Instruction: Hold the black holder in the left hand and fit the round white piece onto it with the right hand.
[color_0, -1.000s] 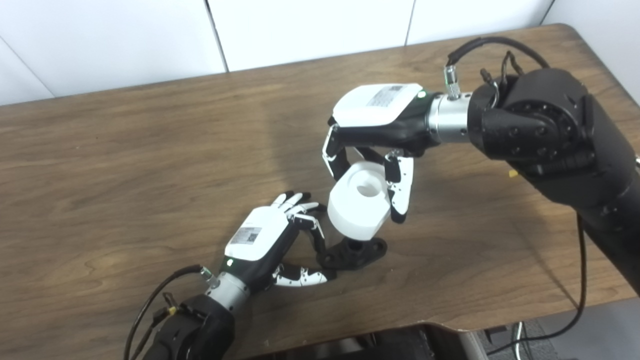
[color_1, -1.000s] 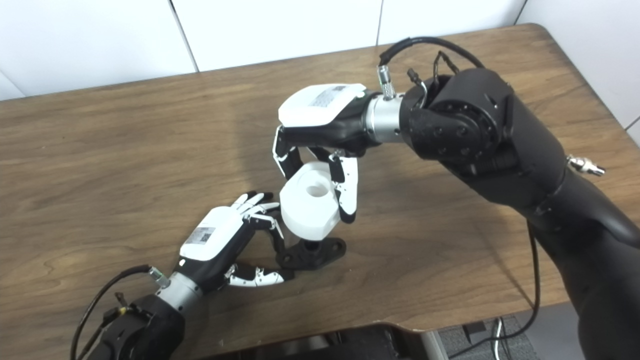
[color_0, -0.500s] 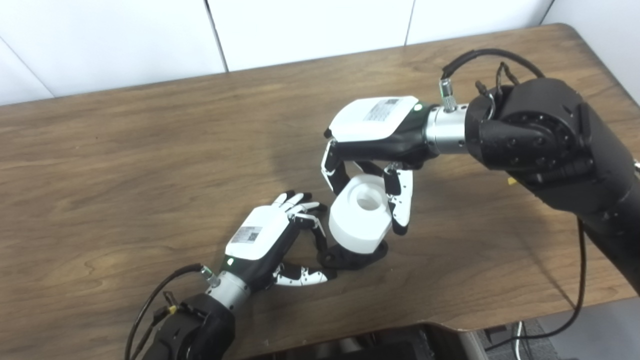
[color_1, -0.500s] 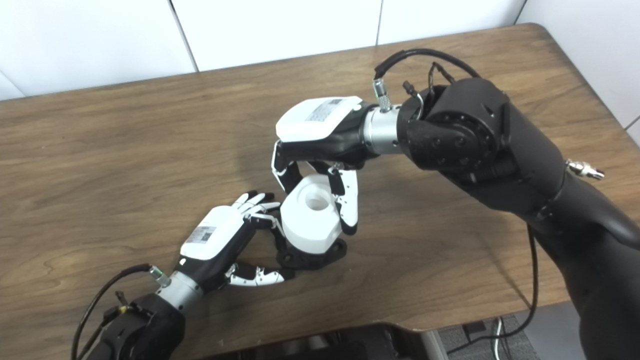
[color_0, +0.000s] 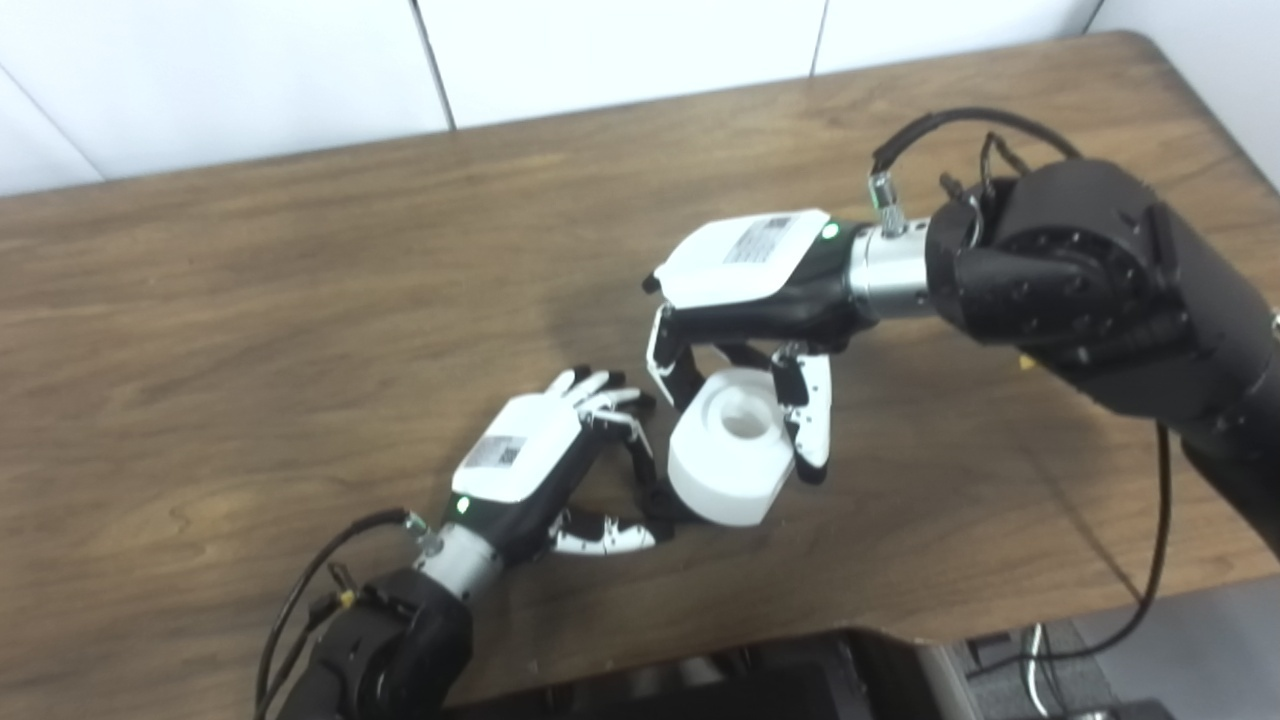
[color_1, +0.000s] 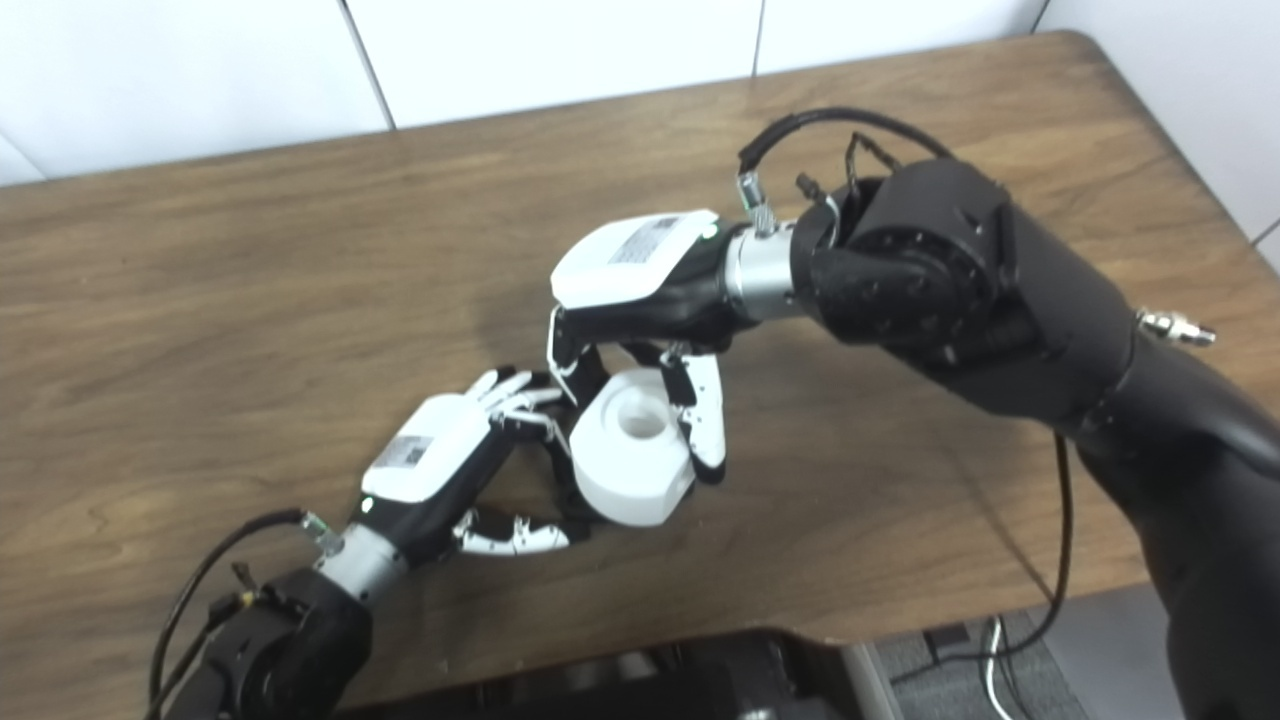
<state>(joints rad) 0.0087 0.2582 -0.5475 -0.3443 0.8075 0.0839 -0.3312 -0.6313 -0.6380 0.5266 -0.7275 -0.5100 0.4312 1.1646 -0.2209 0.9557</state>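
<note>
Gripping the round white piece (color_0: 728, 472) from above with my right hand (color_0: 745, 290), fingers clamped on both sides, low over the table (color_0: 250, 300).

My left hand (color_0: 530, 465) sits just left of the white piece with fingers (color_0: 605, 535) and thumb curled in toward its base; the black holder is almost fully hidden under the white piece, so I can't tell for sure if the left hand is clasping it. White piece has a round recess facing up, tilted slightly. Its lower edge is down at table level, touching or nearly touching the left fingers. The left forearm comes in from the bottom edge, the right one from the right edge.
</note>
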